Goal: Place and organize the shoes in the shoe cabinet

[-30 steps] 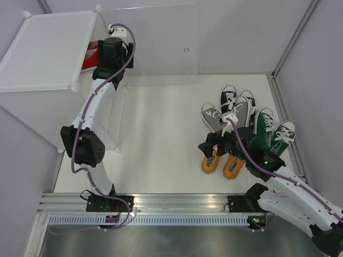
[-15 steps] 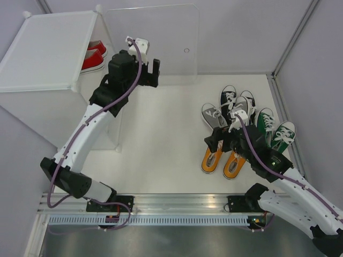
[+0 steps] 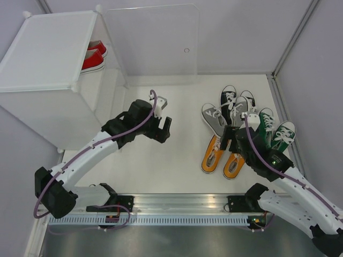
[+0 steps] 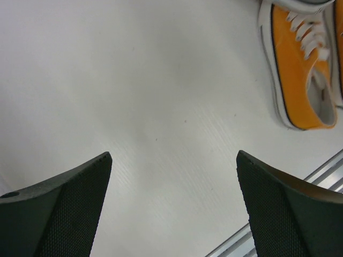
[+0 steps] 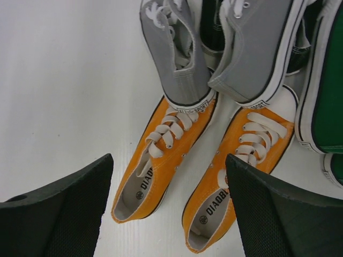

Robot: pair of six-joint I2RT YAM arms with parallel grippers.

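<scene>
Top external view gives you the layout: the shoe cabinet [image 3: 45, 51] stands at the far left with its clear door panel [image 3: 153, 43] swung open, so the shelves are reachable from the table [image 3: 177, 160] side. A red pair [image 3: 92, 58] sits side by side on an inner shelf, the only shoes put away. Everything else is bunched at the right: the orange pair [image 3: 224, 160] nearest you, the grey shoes [image 5: 179, 64] beyond them, then the black pair [image 3: 236, 99] and the green pair [image 3: 273, 131] at the far right. Your right gripper [image 5: 169, 160] hangs over the orange pair with its jaws spread wide and nothing between them, which reads as lining up a pick on the right-hand grey shoe, which lies on top. Note in the right wrist view that the grey heels overlap the orange toes and seem to rest on them, so a straight pull on the orange pair may drag the greys along; lifting the greys first looks safer. Your left gripper [image 4: 172, 160] is also wide and empty, poised over bare table between cabinet and pile with one orange shoe at the corner of its view. That middle spot suits it, I judge, for taking a shoe across to the cabinet on its own side.
</scene>
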